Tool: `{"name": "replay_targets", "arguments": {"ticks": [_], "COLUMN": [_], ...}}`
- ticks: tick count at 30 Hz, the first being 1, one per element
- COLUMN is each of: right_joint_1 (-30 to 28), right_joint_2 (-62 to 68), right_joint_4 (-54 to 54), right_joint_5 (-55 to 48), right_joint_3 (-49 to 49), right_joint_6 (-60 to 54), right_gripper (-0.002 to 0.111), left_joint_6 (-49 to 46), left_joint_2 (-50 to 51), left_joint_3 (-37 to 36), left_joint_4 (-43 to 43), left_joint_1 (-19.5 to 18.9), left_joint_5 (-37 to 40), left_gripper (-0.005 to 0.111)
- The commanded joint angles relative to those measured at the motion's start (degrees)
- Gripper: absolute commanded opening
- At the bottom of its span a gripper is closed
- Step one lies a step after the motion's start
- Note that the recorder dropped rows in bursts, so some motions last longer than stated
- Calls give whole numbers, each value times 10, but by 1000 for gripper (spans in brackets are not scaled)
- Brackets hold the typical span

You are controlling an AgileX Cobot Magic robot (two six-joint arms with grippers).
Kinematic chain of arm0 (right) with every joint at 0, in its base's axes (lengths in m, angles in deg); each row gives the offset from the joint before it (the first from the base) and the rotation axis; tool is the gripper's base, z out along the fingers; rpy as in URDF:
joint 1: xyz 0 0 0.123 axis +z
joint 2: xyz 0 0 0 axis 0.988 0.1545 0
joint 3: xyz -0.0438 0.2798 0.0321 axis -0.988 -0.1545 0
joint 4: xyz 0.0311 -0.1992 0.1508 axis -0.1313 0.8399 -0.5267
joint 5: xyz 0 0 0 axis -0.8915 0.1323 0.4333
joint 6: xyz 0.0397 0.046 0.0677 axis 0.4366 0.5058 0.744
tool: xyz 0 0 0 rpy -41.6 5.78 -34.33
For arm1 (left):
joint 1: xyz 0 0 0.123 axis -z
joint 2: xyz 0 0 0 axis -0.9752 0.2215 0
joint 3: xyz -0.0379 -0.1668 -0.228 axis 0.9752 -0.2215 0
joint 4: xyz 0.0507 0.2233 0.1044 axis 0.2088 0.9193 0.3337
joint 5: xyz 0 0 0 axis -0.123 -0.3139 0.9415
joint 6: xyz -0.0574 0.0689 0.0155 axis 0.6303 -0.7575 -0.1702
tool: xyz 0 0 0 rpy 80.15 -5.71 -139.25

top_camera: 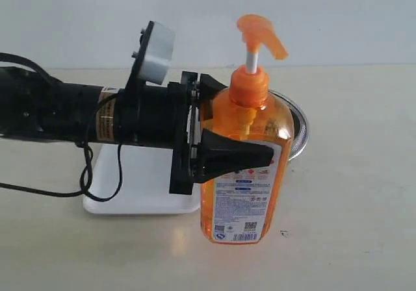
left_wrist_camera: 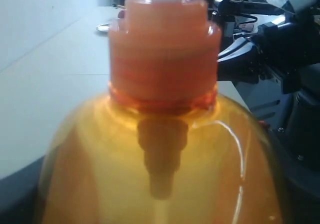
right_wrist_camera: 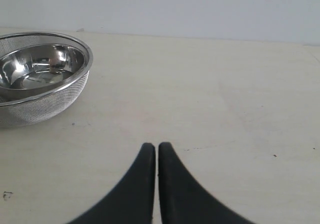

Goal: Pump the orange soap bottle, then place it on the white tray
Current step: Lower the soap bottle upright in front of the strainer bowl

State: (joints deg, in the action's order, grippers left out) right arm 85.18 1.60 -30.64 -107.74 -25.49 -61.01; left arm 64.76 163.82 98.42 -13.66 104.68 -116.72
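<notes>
The orange soap bottle [top_camera: 244,167] stands upright near the middle of the exterior view, its pump head [top_camera: 260,34] raised on the white stem. My left gripper [top_camera: 247,122] is shut on the bottle's upper body. One black finger [top_camera: 237,156] crosses the front of the label and the other is behind the bottle. In the left wrist view the orange soap bottle [left_wrist_camera: 160,174] and its collar [left_wrist_camera: 162,59] fill the picture and hide the fingers. The white tray [top_camera: 140,193] lies under the left arm, behind and left of the bottle. My right gripper [right_wrist_camera: 156,146] is shut and empty over bare table.
A round steel mesh strainer [top_camera: 299,132] sits just behind the bottle on the right. In the right wrist view the strainer [right_wrist_camera: 40,74] lies well off to one side of the right gripper. A black cable [top_camera: 97,174] hangs from the left arm over the tray.
</notes>
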Motion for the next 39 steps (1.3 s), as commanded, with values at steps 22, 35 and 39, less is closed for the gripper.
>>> {"name": "replay_targets", "arguments": {"ticks": [22, 35, 39], "right_joint_1": [-4, -4, -4], "right_joint_2": [-3, -3, -3], "right_joint_4": [3, 3, 3], "right_joint_5": [2, 2, 2], "right_joint_3": [0, 0, 0], "right_joint_6": [-1, -1, -1], "right_gripper": [0, 0, 0], "left_joint_6": [112, 112, 114], "left_joint_2": [88, 88, 88], "left_joint_3": [147, 147, 147], "left_joint_4": [83, 82, 86], "left_joint_1": [13, 12, 12], "left_joint_5": [-48, -48, -48], "left_gripper": [5, 8, 33]}}
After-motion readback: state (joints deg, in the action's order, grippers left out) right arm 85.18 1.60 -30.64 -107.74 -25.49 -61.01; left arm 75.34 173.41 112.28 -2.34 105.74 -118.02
